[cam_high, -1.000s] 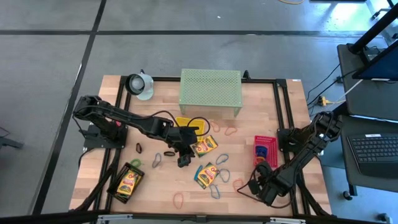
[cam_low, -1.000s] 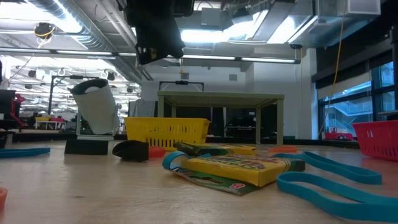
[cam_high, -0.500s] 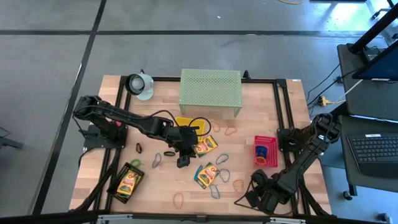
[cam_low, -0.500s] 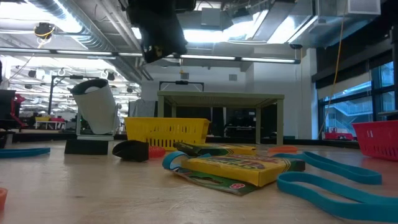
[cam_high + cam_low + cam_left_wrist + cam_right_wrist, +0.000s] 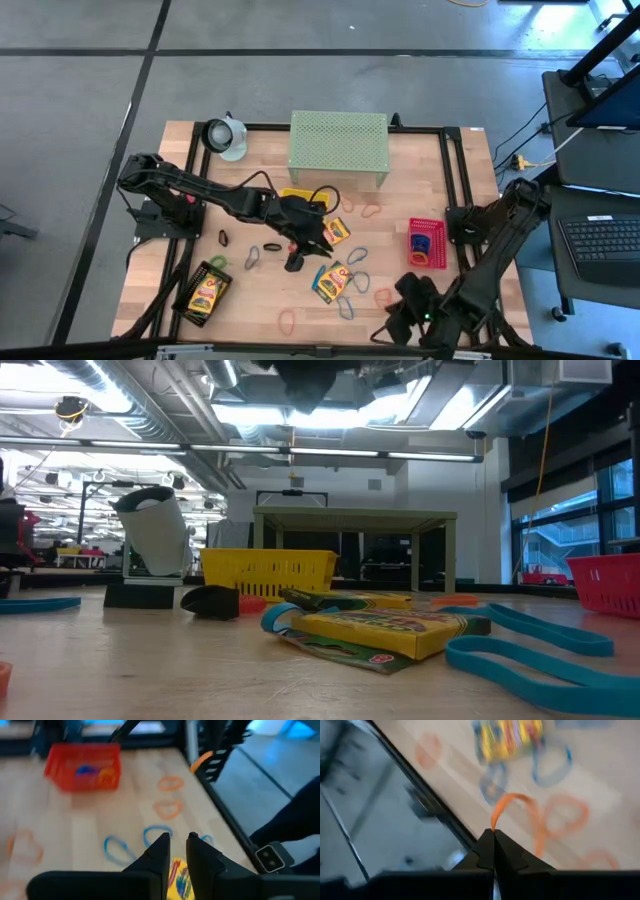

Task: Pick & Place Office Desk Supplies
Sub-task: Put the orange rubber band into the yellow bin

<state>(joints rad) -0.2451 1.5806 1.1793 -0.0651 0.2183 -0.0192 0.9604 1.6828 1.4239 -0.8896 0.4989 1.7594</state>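
Observation:
Crayon boxes [image 5: 332, 281] [image 5: 338, 231], coloured loops [image 5: 346, 305] and a small black clip [image 5: 224, 238] lie flat on the wooden table. My left gripper [image 5: 320, 245] hovers mid-table beside the farther crayon box, pointing toward the table's right. Its fingers [image 5: 178, 840] stand a narrow gap apart with nothing between them; a crayon box [image 5: 177, 879] shows through the gap below. My right gripper [image 5: 493, 831] hangs above the near right part of the table [image 5: 385, 330], shut on an orange loop [image 5: 517, 802]. My right gripper pinches the orange loop by one end [image 5: 493, 826] between its two fingertips, coming from above at a slant. The loop arches out beyond the tips, lifted clear of the table. The other loops [image 5: 565, 820] lie on the wood below it.
A pale green mesh shelf [image 5: 338, 148] stands at the far middle, with a yellow tray [image 5: 298, 196] in front of it. A red tray [image 5: 425, 243] is at the right, and a black tray [image 5: 205, 290] holding a crayon box is at the near left. A black frame rail [image 5: 455, 200] runs along the right.
My right gripper has risen well above the table and drawn toward the near edge. My left gripper has tipped upward, rolled and swung to point toward the table's right, rising a little. The crayon boxes and loops on the table lie as before.

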